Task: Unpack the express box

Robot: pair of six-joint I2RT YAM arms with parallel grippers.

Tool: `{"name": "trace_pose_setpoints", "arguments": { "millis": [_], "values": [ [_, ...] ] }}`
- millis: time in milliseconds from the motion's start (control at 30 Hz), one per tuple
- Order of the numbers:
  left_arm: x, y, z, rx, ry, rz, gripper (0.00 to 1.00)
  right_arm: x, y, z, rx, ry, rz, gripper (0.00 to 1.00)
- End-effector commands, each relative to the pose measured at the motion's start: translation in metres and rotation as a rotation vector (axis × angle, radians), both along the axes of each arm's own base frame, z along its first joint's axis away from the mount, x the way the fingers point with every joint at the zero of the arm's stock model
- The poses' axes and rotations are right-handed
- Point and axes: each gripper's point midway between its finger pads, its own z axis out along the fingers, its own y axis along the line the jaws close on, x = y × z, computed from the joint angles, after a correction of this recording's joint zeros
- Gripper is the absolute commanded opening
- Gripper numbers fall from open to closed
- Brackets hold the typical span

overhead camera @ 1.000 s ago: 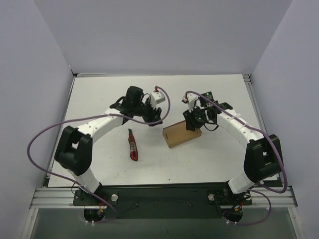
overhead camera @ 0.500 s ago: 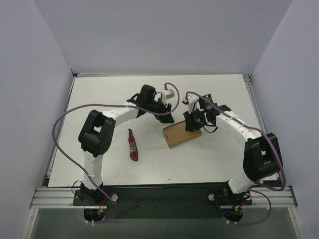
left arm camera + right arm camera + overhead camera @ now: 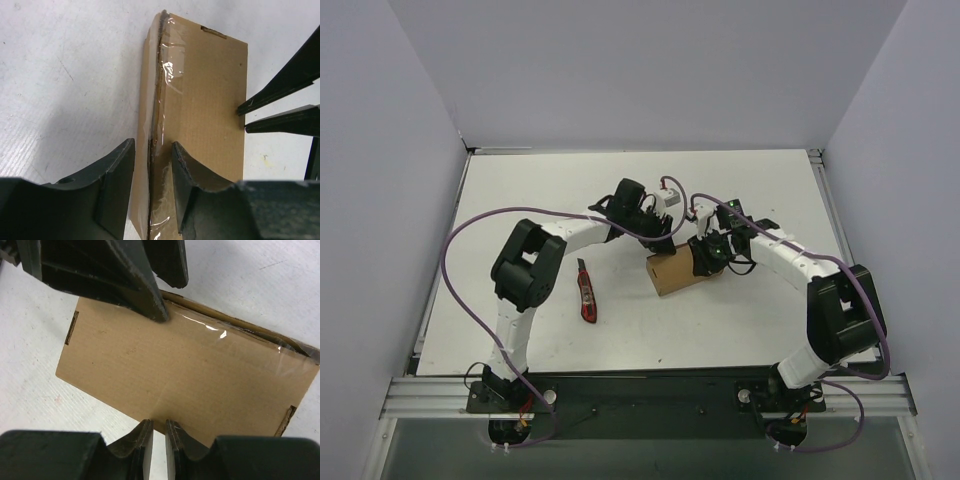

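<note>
The express box [image 3: 670, 275], a flat brown cardboard box with clear tape along one seam, lies on the white table mid-right. In the left wrist view the box [image 3: 205, 100] runs away from me. My left gripper [image 3: 153, 145] is open, its jaws straddling the taped long edge without clamping it; in the top view it [image 3: 667, 243] is at the box's far edge. My right gripper [image 3: 159, 424] is almost fully shut, with nothing in it. Its tips rest at the opposite long edge of the box [image 3: 190, 370], and in the top view it [image 3: 703, 262] is at the box's right side.
A red-and-black utility knife [image 3: 586, 292] lies on the table left of the box. Purple cables loop over both arms. Grey walls enclose the table on three sides.
My left arm has swung right, from near the table's middle to the box's far edge. My right gripper has shifted slightly down against the box. The box and the knife have not moved.
</note>
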Motion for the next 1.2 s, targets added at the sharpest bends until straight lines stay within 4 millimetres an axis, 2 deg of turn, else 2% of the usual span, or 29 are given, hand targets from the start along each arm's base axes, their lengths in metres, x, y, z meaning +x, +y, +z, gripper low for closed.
{"name": "trace_pose_setpoints", "arguments": {
  "millis": [0,233,633,933,1000,1100,1167],
  "values": [
    [0.022,-0.010,0.019,-0.050,-0.047,0.041,0.43,-0.013,0.004,0.006,0.011,-0.011,0.044,0.18],
    [0.023,-0.015,0.028,-0.124,0.002,0.050,0.40,-0.018,-0.003,-0.002,-0.023,-0.012,0.056,0.19],
    [0.027,-0.008,0.012,-0.101,0.026,0.072,0.31,-0.017,-0.005,-0.005,-0.040,-0.006,0.060,0.19],
    [0.031,0.005,0.002,-0.031,-0.031,0.048,0.26,-0.016,-0.004,-0.007,-0.043,-0.002,0.063,0.19],
    [0.027,0.004,0.008,-0.061,-0.020,0.018,0.27,-0.016,-0.004,-0.007,-0.043,-0.002,0.063,0.19],
    [0.016,-0.004,0.027,-0.138,-0.005,-0.059,0.35,-0.016,-0.004,-0.008,-0.044,0.001,0.063,0.19],
    [0.017,-0.010,0.037,-0.179,-0.001,-0.058,0.37,-0.015,-0.004,-0.008,-0.043,0.001,0.062,0.19]
  ]
}}
